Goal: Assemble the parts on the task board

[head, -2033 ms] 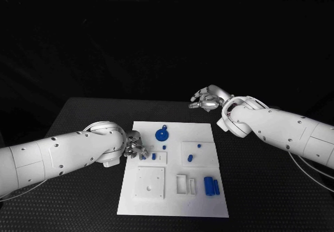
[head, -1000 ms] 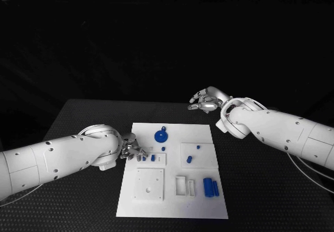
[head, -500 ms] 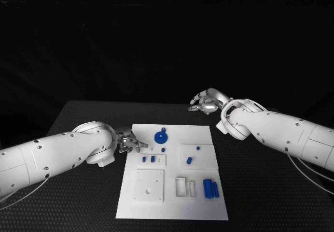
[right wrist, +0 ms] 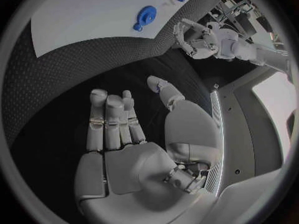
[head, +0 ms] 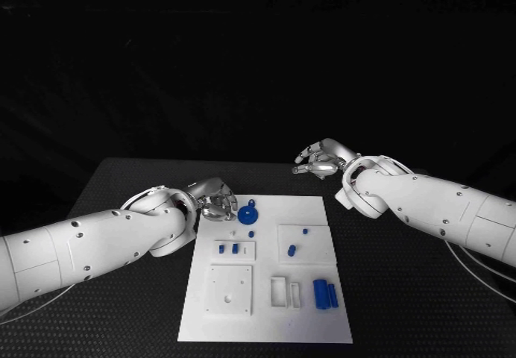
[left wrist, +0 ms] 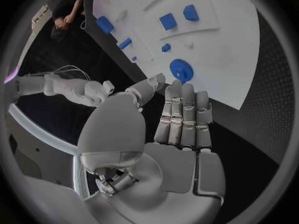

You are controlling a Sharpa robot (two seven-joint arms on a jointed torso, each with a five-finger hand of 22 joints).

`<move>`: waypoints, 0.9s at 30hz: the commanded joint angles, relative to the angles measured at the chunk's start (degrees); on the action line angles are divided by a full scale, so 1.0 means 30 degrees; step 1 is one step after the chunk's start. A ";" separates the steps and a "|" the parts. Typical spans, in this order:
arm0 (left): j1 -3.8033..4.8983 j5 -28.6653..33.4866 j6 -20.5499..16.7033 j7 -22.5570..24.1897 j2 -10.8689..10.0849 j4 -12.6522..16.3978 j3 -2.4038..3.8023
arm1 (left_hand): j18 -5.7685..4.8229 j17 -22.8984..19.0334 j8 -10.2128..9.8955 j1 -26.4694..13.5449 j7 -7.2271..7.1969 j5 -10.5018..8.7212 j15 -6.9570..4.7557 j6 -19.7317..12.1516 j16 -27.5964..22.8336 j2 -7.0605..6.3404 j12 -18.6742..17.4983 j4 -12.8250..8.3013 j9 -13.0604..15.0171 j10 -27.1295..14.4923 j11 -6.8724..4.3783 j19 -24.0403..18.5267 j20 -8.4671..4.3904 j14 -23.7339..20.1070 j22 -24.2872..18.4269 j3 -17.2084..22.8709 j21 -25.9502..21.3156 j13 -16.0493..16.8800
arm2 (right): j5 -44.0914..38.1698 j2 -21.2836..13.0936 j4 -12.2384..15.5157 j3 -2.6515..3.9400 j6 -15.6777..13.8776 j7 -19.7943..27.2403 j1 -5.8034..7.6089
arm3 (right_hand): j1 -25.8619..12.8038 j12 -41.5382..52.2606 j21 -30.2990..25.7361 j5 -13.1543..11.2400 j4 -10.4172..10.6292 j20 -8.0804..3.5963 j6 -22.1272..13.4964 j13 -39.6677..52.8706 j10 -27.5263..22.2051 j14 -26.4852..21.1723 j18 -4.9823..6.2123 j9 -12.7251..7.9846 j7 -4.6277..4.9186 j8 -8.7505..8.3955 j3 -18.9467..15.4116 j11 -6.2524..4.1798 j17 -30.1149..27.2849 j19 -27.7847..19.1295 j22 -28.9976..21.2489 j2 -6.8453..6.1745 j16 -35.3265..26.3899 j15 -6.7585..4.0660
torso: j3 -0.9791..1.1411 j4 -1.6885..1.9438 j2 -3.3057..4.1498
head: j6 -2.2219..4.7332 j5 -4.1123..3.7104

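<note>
Head view: the task board (head: 312,328), a white plate, lies in the lower middle of the frame on the black table (head: 430,298).

Left hand (head: 216,203) sits at the board's upper left corner, over the table edge of the plate and just left of the blue round part (head: 250,215). The left wrist view shows the left hand (left wrist: 181,117) with fingers extended side by side, thumb apart, nothing between them; the round part (left wrist: 181,70) lies on the board just beyond the fingertips, not touched as far as can be seen.

Right hand (head: 321,160) is held up beyond the board's upper right corner, well apart from all parts. In the right wrist view the right hand (right wrist: 124,134) has its fingers straight and spread from the thumb, holding nothing; the black cloth past the table's edge lies under it.

Parts on the board, head view:
- Two small blue pegs (head: 228,248) side by side on a raised square, centre left of the board.
- One tiny blue piece (head: 252,234) just below the round part.
- A small blue block (head: 291,250) and a smaller blue piece (head: 304,231) on the raised square at centre right.
- Two blue cylinders (head: 325,293) lying side by side at the lower right, beside a slotted white fixture (head: 285,290).
- A plain white square block (head: 230,289) with small holes, lower left of the board.
</note>
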 commanded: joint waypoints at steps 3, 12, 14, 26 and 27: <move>-0.0034 -0.4319 -0.1216 0.3126 0.0577 -0.0543 -0.0280 | 0.0016 -0.0435 -0.0102 0.0479 -0.0209 -0.0627 0.0177 0.0233 -0.0755 -0.0351 -0.2659 -0.0390 -0.0650 0.1343 0.0052 0.0212 -0.0805 0.0601 -0.0353 -0.0222 -0.0361 -0.1889 | 0.0108 0.0020 -0.0069 0.0007 0.0168 0.0319 -0.0007 | -0.0049 0.0098 -0.0074 -0.0088 0.0065 0.0069 -0.0006 -0.0036 -0.0173 -0.0108 0.0562 -0.0022 0.0099 -0.0050 -0.0037 -0.0022 -0.0018 -0.0032 0.0269 0.0114 0.0053 0.0059 | -0.0006 -0.0021 0.0021 | 0.0008 -0.0042; -0.0181 -0.7413 -0.0347 0.3135 0.1569 -0.1368 -0.0447 | 0.0026 -0.0168 -0.0263 0.0871 -0.0219 -0.0553 -0.0100 0.0300 -0.0418 -0.0330 -0.4184 -0.0521 -0.1243 0.1574 0.0179 0.0541 -0.1013 0.1211 -0.0327 -0.0325 -0.0147 -0.2569 | 0.0112 0.0088 -0.0093 0.0007 0.0192 0.0327 -0.0009 | -0.0035 0.0102 -0.0075 -0.0092 0.0063 0.0069 -0.0014 -0.0044 -0.0176 -0.0109 0.0562 -0.0026 0.0102 -0.0053 -0.0027 -0.0019 -0.0022 -0.0033 0.0269 0.0133 0.0053 0.0061 | -0.0011 -0.0010 0.0023 | 0.0019 -0.0082; -0.0236 -0.7565 -0.0158 0.3135 0.1743 -0.1478 -0.0456 | 0.0031 -0.0097 -0.0270 0.0875 -0.0231 -0.0557 -0.0164 0.0329 -0.0306 -0.0329 -0.4341 -0.0515 -0.1333 0.1699 0.0161 0.0633 -0.1081 0.1332 -0.0302 -0.0367 -0.0068 -0.2626 | 0.0112 0.0123 -0.0091 0.0007 0.0192 0.0330 -0.0009 | -0.0035 0.0102 -0.0075 -0.0093 0.0063 0.0069 -0.0015 -0.0045 -0.0176 -0.0109 0.0562 -0.0026 0.0103 -0.0054 -0.0027 -0.0019 -0.0023 -0.0033 0.0269 0.0135 0.0053 0.0062 | -0.0010 -0.0010 0.0016 | 0.0023 -0.0092; -0.0897 -0.8836 0.0593 0.2864 0.2924 -0.2778 -0.0509 | -0.0003 0.0127 -0.0426 0.0718 -0.0204 -0.0683 -0.0164 0.0146 0.0008 -0.0471 -0.5198 -0.0317 -0.1735 0.1633 0.0305 0.0699 -0.1174 0.1454 -0.0263 -0.0514 0.0062 -0.2930 | 0.0112 0.0199 -0.0042 0.0007 0.0214 0.0321 -0.0011 | -0.0033 0.0110 -0.0075 -0.0093 0.0069 0.0070 -0.0017 -0.0055 -0.0176 -0.0107 0.0562 -0.0029 0.0105 -0.0054 -0.0022 -0.0017 -0.0027 -0.0030 0.0270 0.0158 0.0056 0.0064 | -0.0010 -0.0084 0.0095 | 0.0024 -0.0230; -0.0902 -0.8834 0.0649 0.2864 0.2977 -0.2894 -0.0511 | 0.0004 0.0137 -0.0447 0.0723 -0.0191 -0.0681 -0.0142 0.0108 0.0020 -0.0491 -0.5295 -0.0298 -0.1775 0.1584 0.0332 0.0698 -0.1165 0.1452 -0.0264 -0.0512 0.0065 -0.2967 | 0.0112 0.0199 -0.0034 0.0007 0.0218 0.0323 -0.0011 | -0.0033 0.0111 -0.0074 -0.0093 0.0069 0.0070 -0.0017 -0.0056 -0.0175 -0.0107 0.0562 -0.0029 0.0105 -0.0054 -0.0021 -0.0017 -0.0027 -0.0030 0.0270 0.0159 0.0056 0.0064 | -0.0010 -0.0097 0.0107 | 0.0020 -0.0234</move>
